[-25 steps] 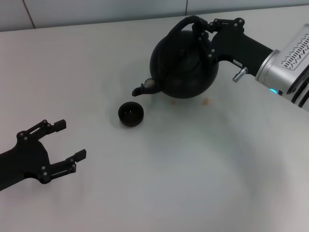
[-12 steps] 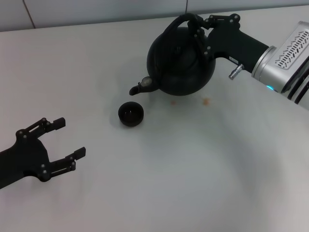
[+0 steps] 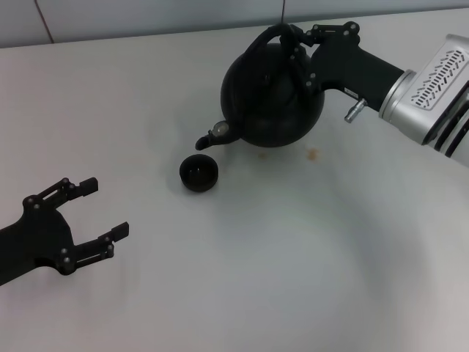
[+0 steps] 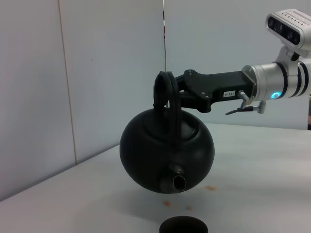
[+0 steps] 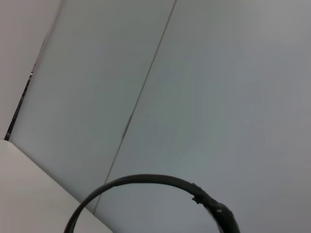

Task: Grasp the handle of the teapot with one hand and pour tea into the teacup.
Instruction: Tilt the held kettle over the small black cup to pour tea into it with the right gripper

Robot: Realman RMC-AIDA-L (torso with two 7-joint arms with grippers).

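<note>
Light is bright, even and diffuse. The bench (image 3: 293,257) shows only soft, faint shadows. The teapot (image 3: 271,92) has little glare; the views look sharp.

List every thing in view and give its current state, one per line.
Teapot: lifted clear of the table, tilted with its spout down toward the cup.
Handle: upright, clamped in the right gripper.
Teacup: upright on the table, just below the spout; no stream visible.
Right gripper: shut on the handle.
Left gripper: open, empty, off to the left.
Table: small brownish spots near the teapot.
</note>
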